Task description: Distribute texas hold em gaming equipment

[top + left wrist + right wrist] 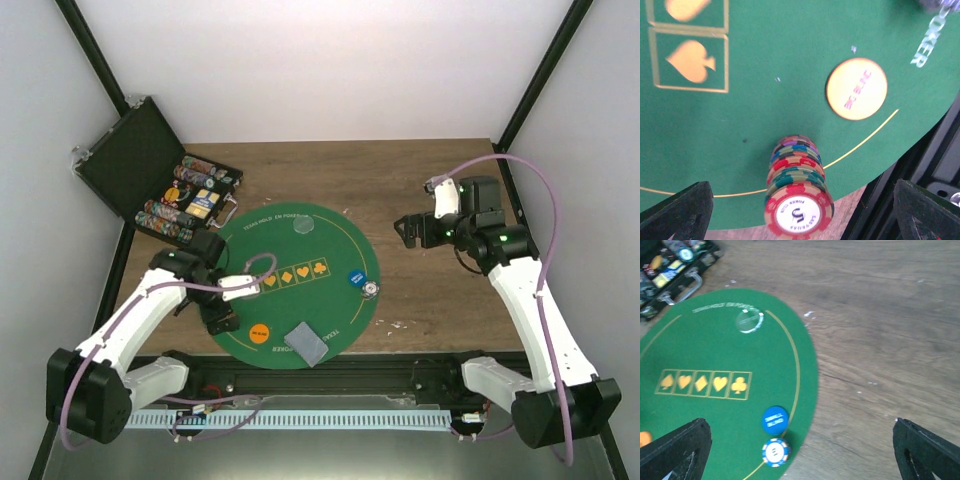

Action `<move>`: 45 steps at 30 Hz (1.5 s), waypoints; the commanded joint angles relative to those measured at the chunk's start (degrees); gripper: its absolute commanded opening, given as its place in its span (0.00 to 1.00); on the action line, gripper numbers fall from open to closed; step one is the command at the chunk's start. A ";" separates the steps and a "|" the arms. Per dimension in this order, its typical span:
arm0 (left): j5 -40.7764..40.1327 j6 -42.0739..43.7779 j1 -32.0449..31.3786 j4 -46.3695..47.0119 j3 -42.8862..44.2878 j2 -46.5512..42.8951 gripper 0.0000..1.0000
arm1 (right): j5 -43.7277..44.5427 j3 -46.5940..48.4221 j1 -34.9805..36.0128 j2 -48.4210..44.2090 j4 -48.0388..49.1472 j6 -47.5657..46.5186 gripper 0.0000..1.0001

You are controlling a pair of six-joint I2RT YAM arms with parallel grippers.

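Note:
A tall brownish chip stack (799, 200) with red, green and blue edges stands at the near-left rim of the green poker mat (330, 250). My left gripper (222, 318) hangs over it, open, with fingers (677, 215) wide apart on either side of the stack and not touching it. An orange disc (856, 89) lies beside it, also in the top view (259, 333). A grey-blue card deck (305, 343) lies at the mat's near edge. A blue disc (775, 420), a blue-white chip (776, 452) and a clear disc (749, 320) lie on the mat. My right gripper (405, 232) is open and empty above the bare wood.
An open black case (150, 175) with chip rows and card decks sits at the back left, its handle (682, 292) toward the mat. Five gold suit symbols (290, 272) mark the mat's middle. Black frame rails (330, 375) run along the near table edge.

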 commanded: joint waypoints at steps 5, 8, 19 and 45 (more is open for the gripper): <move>10.63 -11.30 -0.20 -8.74 15.87 -2.20 1.00 | -4.34 -6.01 18.82 1.35 8.03 8.81 1.00; 9.12 -22.29 -0.13 -4.51 20.11 -1.84 1.00 | 1.35 -8.05 32.81 6.18 8.42 12.87 1.00; 6.38 -33.68 3.08 1.31 21.05 -0.43 1.00 | 12.47 -5.21 62.87 26.72 6.76 20.81 1.00; 8.08 -33.60 6.36 1.61 20.47 -2.28 1.00 | 23.89 0.38 68.88 45.40 3.08 27.20 0.96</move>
